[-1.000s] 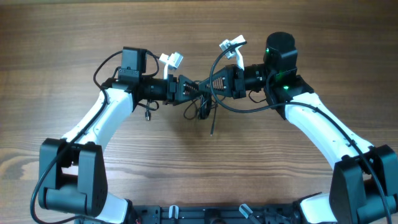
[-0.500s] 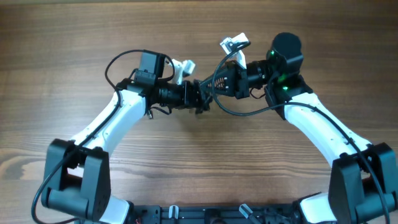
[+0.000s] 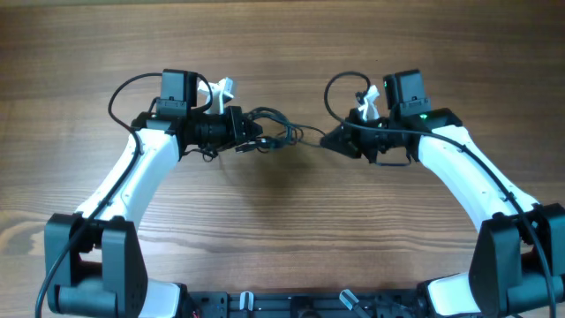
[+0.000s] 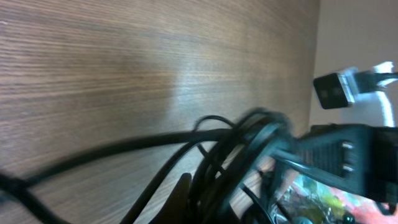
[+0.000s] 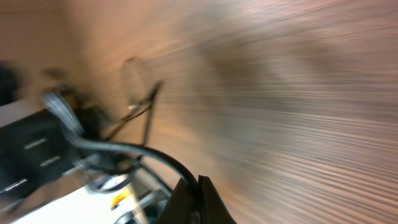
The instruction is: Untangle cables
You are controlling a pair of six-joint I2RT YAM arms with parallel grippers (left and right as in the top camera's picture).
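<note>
Left claw (image 3: 258, 140) is clenched on the cables (image 3: 281, 134); the knot of loops sits right at its tips, partly wrapped around them. Right claw (image 3: 329, 139) is clenched too. Two thin strands run from the knot straight to its tips and look pinched there (wrist view too blurred to confirm). The bundle spans between the two claws, seemingly lifted off the table (image 3: 282, 53). Progress: early, I'd say. Two strands are drawn out and the rest is looped together at the left claw. You've got most of the separating left; nothing is laid out singly yet.
</note>
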